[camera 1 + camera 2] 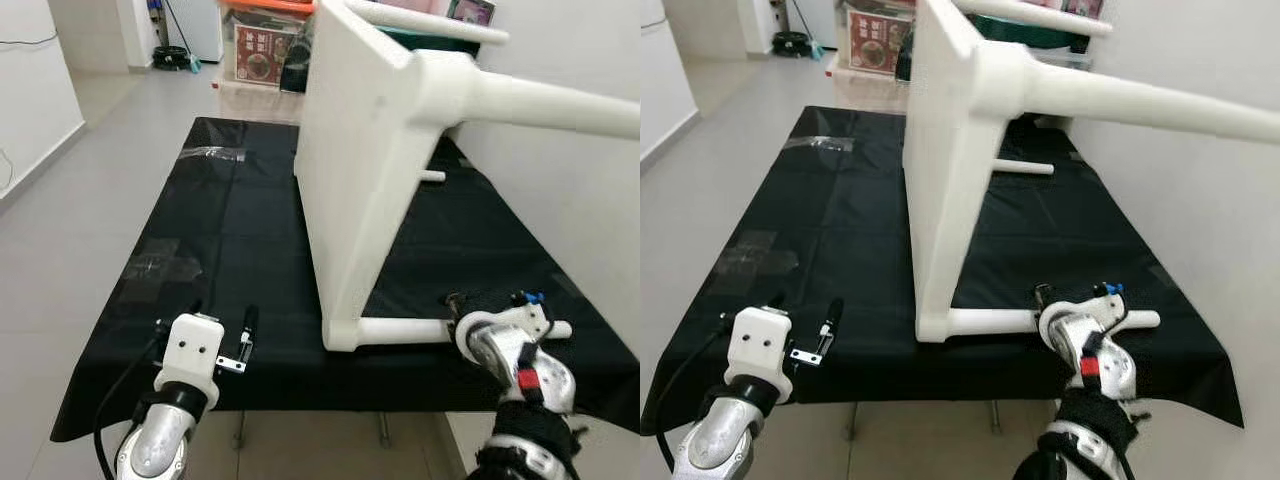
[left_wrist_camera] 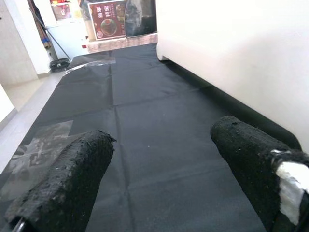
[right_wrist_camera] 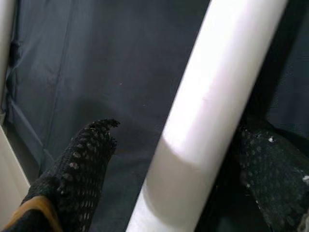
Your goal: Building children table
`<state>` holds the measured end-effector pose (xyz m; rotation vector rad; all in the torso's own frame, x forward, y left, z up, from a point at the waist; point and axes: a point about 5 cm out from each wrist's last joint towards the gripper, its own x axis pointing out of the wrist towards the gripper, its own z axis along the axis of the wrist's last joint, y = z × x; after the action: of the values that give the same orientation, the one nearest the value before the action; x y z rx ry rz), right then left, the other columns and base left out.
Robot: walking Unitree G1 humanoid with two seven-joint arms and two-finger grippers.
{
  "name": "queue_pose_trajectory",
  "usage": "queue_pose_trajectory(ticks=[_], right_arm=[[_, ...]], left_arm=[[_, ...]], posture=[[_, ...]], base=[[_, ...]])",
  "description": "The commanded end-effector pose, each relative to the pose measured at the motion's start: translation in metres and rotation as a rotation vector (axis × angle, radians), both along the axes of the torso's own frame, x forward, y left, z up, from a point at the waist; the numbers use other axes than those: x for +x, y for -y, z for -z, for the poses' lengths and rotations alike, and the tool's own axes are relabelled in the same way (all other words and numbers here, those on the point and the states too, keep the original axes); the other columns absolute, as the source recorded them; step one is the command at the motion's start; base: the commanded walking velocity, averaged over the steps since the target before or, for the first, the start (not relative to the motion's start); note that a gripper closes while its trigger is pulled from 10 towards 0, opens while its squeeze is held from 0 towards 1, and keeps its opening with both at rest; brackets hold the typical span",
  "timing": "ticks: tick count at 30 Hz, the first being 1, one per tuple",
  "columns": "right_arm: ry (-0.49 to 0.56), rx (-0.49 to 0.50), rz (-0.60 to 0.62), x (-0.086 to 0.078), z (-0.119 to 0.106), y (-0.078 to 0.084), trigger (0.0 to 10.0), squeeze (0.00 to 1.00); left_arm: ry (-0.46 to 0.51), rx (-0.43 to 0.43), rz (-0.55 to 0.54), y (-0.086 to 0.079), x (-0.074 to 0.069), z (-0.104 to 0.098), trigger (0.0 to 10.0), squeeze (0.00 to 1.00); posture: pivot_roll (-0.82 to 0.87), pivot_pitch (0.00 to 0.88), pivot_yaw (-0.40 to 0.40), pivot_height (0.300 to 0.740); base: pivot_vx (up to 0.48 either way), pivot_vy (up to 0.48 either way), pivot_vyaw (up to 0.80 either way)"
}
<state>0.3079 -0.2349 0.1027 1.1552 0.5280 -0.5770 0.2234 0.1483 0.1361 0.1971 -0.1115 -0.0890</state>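
Here your right end effector (image 1: 470,312) straddles the lower leg (image 1: 400,331), fingers spread; its axis runs three-to-nine.

Home hallway: tiled floor (image 1: 120,110), storage boxes (image 1: 262,52)

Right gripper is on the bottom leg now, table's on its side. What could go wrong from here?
1. The white table stands on its edge on the black cloth; twisting the near leg may tip it.
2. The right gripper straddles that leg loosely, so it might slip.
3. The left gripper hovers open, bracing nothing.
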Motion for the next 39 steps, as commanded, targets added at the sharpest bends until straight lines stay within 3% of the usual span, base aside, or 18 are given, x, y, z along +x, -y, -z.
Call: queue_pose_trajectory(ticks=[1,3,12,13,14,15,17,21,23,26,28,29,30,32,34,37,39], right_arm=[[-0.107,0.019,0.028,-0.013,0.019,0.004,10.0,0.0],[-0.13,0.007,0.054,-0.022,0.019,0.012,10.0,0.0],[-0.172,-0.055,0.079,-0.032,0.013,0.029,10.0,0.0],[-0.178,-0.098,0.074,-0.034,0.01,0.034,10.0,0.0],[-0.173,-0.202,0.07,-0.035,0.002,0.043,10.0,0.0],[-0.173,-0.202,0.07,-0.035,0.002,0.043,10.0,0.0],[-0.138,-0.358,0.064,-0.034,-0.016,0.055,10.0,0.0],[-0.089,-0.46,0.061,-0.03,-0.034,0.061,10.0,0.0],[-0.003,-0.59,0.044,-0.022,-0.055,0.064,10.0,0.0],[0.038,-0.662,0.035,-0.017,-0.066,0.064,10.0,0.0],[0.094,-0.829,0.01,-0.011,-0.082,0.063,10.0,0.0],[0.094,-0.829,0.01,-0.011,-0.082,0.063,10.0,0.0],[0.128,-0.94,-0.012,-0.007,-0.09,0.061,10.0,0.0],[0.128,-0.94,-0.012,-0.007,-0.09,0.061,10.0,0.0],[0.195,-1.143,-0.081,0.0,-0.102,0.048,10.0,0.0],[0.231,-1.211,-0.115,0.002,-0.106,0.04,10.0,0.0],[0.28,-1.242,-0.18,0.006,-0.106,0.021,10.0,0.0]], left_arm=[[-0.02,-0.014,0.005,0.001,0.001,0.003,10.0,0.0],[-0.017,-0.014,0.004,0.0,0.002,0.003,10.0,0.0],[-0.018,-0.015,0.004,0.001,0.002,0.003,10.0,0.0],[-0.018,-0.015,0.003,0.001,0.002,0.003,10.0,0.0],[-0.017,-0.014,0.003,0.0,0.002,0.002,10.0,0.0],[-0.017,-0.014,0.003,0.0,0.002,0.002,10.0,0.0],[-0.017,-0.011,0.003,0.0,0.002,0.002,10.0,0.0],[-0.016,-0.009,0.006,0.001,0.002,0.003,10.0,0.0],[-0.015,-0.009,0.01,0.002,0.003,0.003,10.0,0.0],[-0.014,-0.008,0.011,0.002,0.003,0.003,10.0,0.0],[-0.011,-0.005,0.013,0.003,0.003,0.002,10.0,0.0],[-0.011,-0.005,0.013,0.003,0.003,0.002,10.0,0.0],[-0.009,-0.002,0.013,0.002,0.004,0.002,10.0,0.0],[-0.009,-0.002,0.013,0.002,0.004,0.002,10.0,0.0],[-0.003,0.005,0.007,0.001,0.005,0.001,10.0,0.0],[0.001,0.009,0.003,0.001,0.006,0.001,10.0,0.0],[0.009,0.016,-0.008,-0.001,0.009,-0.001,10.0,0.0]], posture=[[0.03,0.0,-0.13,0.74],[0.02,0.0,-0.129,0.74],[0.02,0.0,-0.131,0.74],[0.02,0.0,-0.131,0.74],[0.02,0.0,-0.132,0.74],[0.02,0.0,-0.132,0.74],[0.01,0.0,-0.129,0.74],[0.01,0.0,-0.126,0.74],[0.01,0.0,-0.126,0.74],[0.01,0.0,-0.125,0.74],[0.02,0.0,-0.128,0.74],[0.02,0.0,-0.128,0.74],[0.02,0.0,-0.129,0.74],[0.02,0.0,-0.129,0.74],[0.02,0.0,-0.131,0.74],[0.02,0.0,-0.131,0.74],[0.03,0.0,-0.126,0.74]], base=[[0.0,0.0,0.0],[0.0,0.0,0.0],[0.0,0.0,0.0],[0.0,0.0,0.0],[0.0,0.0,0.0],[0.0,0.0,0.0],[0.0,0.0,0.0],[0.0,0.0,0.0],[0.0,0.0,0.0],[0.0,0.0,0.0],[0.0,0.0,0.0],[0.0,0.0,0.0],[0.0,0.0,0.0],[0.0,0.0,0.0],[0.0,0.0,0.0],[0.0,0.0,0.0],[0.0,0.0,0.0]])
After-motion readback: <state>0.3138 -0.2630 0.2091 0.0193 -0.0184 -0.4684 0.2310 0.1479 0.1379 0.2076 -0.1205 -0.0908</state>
